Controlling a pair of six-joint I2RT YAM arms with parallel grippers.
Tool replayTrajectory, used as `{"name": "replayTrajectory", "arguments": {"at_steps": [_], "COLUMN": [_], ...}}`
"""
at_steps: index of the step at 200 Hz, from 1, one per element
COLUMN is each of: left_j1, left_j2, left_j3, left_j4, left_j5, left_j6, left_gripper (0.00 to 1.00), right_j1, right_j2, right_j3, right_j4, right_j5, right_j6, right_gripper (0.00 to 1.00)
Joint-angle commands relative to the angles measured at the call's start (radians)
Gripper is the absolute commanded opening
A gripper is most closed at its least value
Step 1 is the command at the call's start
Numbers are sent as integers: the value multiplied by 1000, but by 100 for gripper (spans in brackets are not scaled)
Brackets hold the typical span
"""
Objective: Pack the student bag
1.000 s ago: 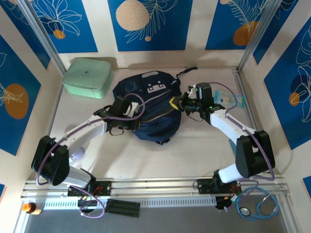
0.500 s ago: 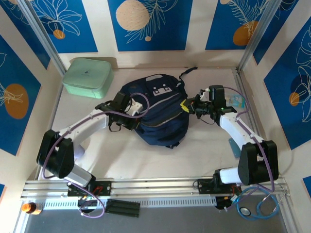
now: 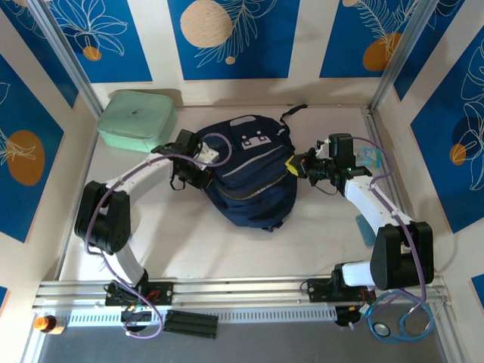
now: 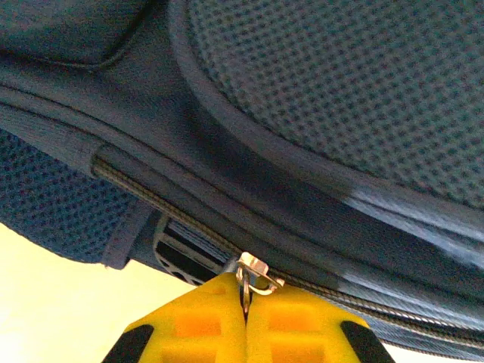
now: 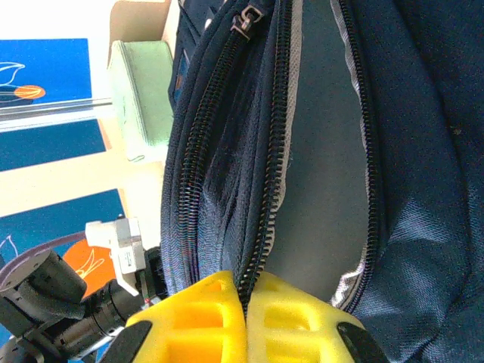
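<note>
Left wrist view: the yellow fingers of the left gripper are pressed together on a small silver metal zipper pull, which pokes up from the seam between them. Behind the pull, a dark zipper line runs along the side of the navy-blue fabric student bag, with mesh panels above and below it.

In the right wrist view, the right gripper also has its yellow fingers clamped together. They pinch the black toothed zipper tape at the edge of an open compartment. Pale grey lining shows between the two parted zipper tracks, and a dark metal slider sits at the far end.

From the top external camera, the student bag lies in the middle of the beige table, its front pocket with white patches facing up. The left gripper is at its left side and the right gripper at its right side. A mint-green rectangular case sits toward the far-left corner, near the bag but not touching it.
</note>
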Motion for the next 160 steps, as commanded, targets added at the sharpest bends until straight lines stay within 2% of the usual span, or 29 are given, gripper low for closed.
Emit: {"name": "replayTrajectory", "arguments": {"at_steps": [1,32,49,65,82,93,108,131,160], "left_j1": [33,57,59,59,62,69,83,121,223], "left_j2": [48,99,93,56,-10,-65,-145,-270,-394], "left_j3": [57,122,127,99,49,4,-69,-182,-330], "left_j4": [29,77,91,97,82,77,76,66,70], "left_j5": [-4,-15,-40,-93,-174,-225,-271,-362,-409], "left_j6": [0,-114,-180,-252,-341,-411,-493,-591,-676], "left_gripper": [3,11,23,37,54,68,78,90,98], "right_j1": [-12,22,48,62,65,68,70,64,64], "right_j2": [-38,-22,-27,-45,-83,-112,-138,-144,-126], "right_j3": [-14,-23,-35,-35,-43,-43,-23,29,75], "right_j4": [31,49,45,-16,-72,-108,-169,-250,-270], "right_j5": [46,34,57,119,193,249,319,377,393], "right_j6": [6,13,7,-14,-42,-74,-121,-184,-225], "right_gripper": [0,0,2,18,48,61,69,76,83]}}
